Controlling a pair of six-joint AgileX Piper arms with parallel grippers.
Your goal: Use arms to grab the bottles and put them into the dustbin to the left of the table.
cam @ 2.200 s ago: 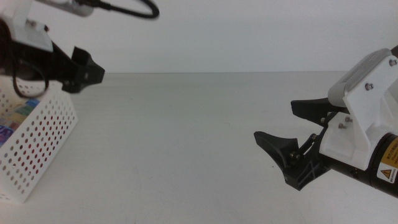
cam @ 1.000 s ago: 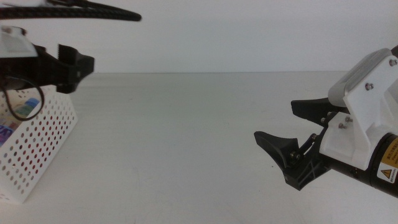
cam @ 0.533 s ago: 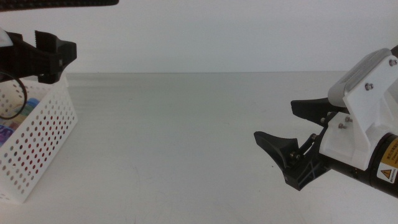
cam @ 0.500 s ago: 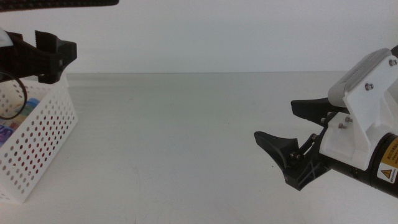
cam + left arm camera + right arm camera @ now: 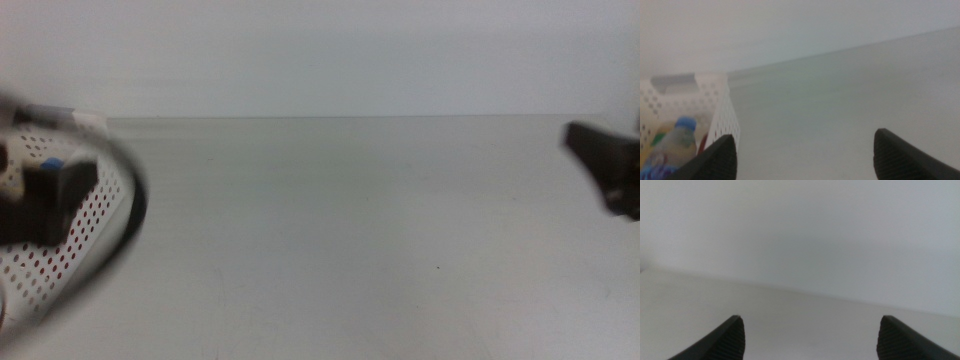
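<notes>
- Your left pincer (image 5: 802,155) hangs empty, jaws wide, beside the bin (image 5: 720,107) holding a blue-capped bottle (image 5: 677,142).
- Your right pincer (image 5: 810,337) gapes over bare counter (image 5: 340,220).

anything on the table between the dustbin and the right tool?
Nothing: in the middle view the table is bare from the dustbin across to the right tool.

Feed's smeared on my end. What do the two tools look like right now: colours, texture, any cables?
The left dark two-fingered tool has matte black fingers with rounded tips; the middle view smears it into a black block with a dark cable loop. The right dark two-fingered tool has black fingers with fine ribbing. No housing or marking is legible.
</notes>
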